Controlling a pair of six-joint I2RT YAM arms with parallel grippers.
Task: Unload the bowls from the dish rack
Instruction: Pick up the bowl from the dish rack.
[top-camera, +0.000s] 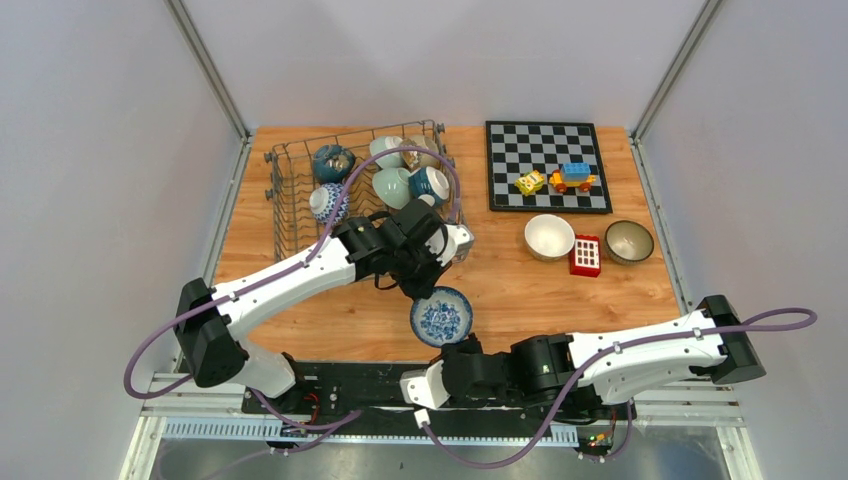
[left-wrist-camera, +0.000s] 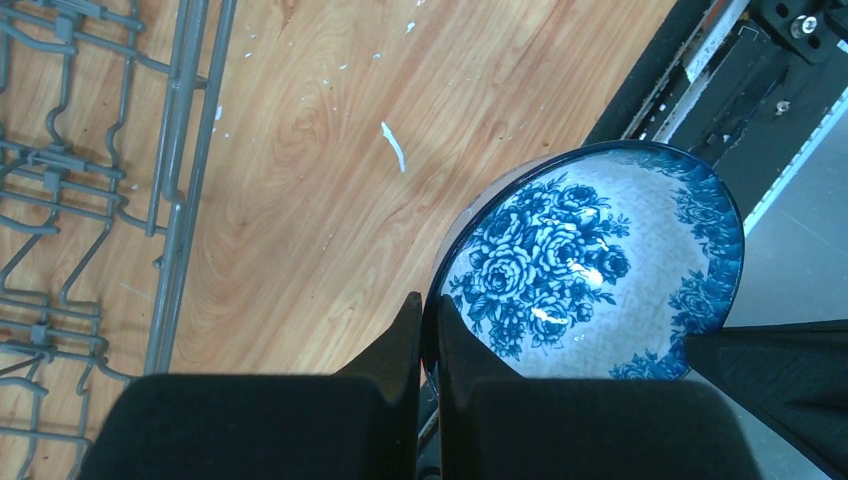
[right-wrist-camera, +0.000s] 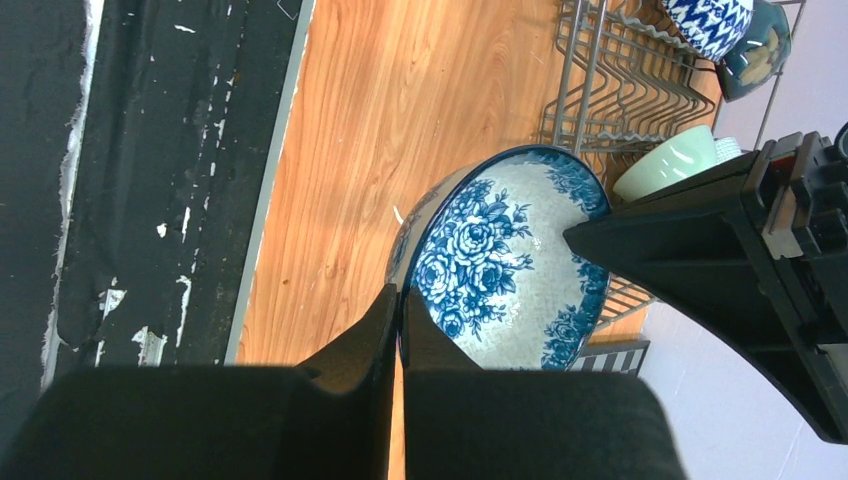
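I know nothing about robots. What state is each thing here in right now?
Floral bowl: out of the rack, gripped by both end effectors.
Left end effector: shut on the floral bowl's rim.
Right end effector: shut on the same rim.
Dish rack: partly loaded, several bowls at its far end.
White bowl: upright on the table.
Brown bowl: upright on the table.

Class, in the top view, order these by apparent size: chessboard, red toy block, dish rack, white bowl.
Largest to smallest:
dish rack
chessboard
white bowl
red toy block
None look alike.
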